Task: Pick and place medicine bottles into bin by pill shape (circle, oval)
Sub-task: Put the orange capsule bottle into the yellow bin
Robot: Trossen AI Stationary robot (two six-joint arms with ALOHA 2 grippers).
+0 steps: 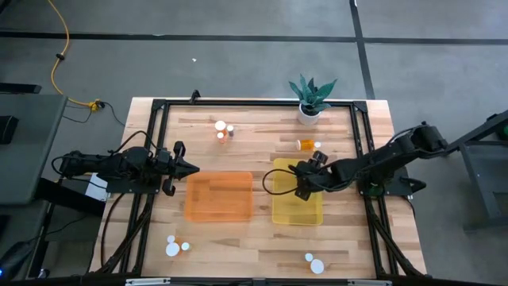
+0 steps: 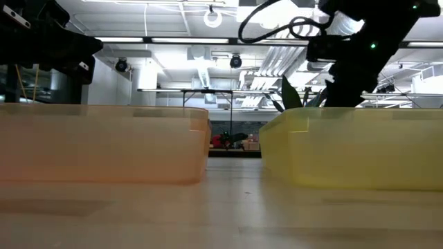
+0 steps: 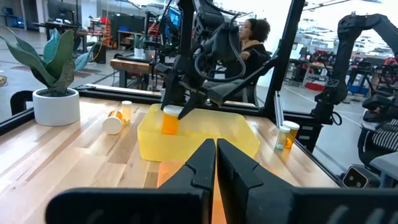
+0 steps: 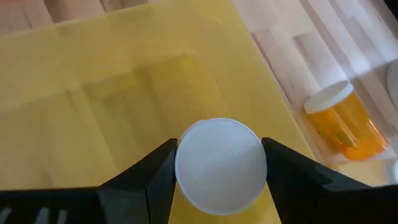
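Observation:
My right gripper (image 1: 302, 179) is over the yellow bin (image 1: 279, 208), shut on a medicine bottle (image 3: 170, 122), amber with a white cap. My left gripper (image 1: 190, 168) is shut and empty, level, at the left edge of the orange bin (image 1: 218, 208). Other medicine bottles stand on the wood table: a few at the far middle (image 1: 225, 129), a few at the near left (image 1: 173, 248), two at the near right (image 1: 316, 266). One lies on its side (image 1: 305, 144) beyond the yellow bin, next to an upright one (image 1: 317, 146). My right gripper pinches the bottle's round white cap (image 4: 221, 165) between its two fingers, one on each side of the cap's rim. The fingers (image 4: 149, 174) come from above, slanting down. The bottle hangs upright below them inside the yellow bin's outline. Whether its base touches the bin floor, I cannot tell.
A white pot with a green plant (image 1: 309, 102) stands at the far edge. A black frame (image 1: 361, 143) runs round the table. The lying bottle also shows in the right wrist view (image 4: 343, 121). A person (image 3: 252, 38) sits beyond the table.

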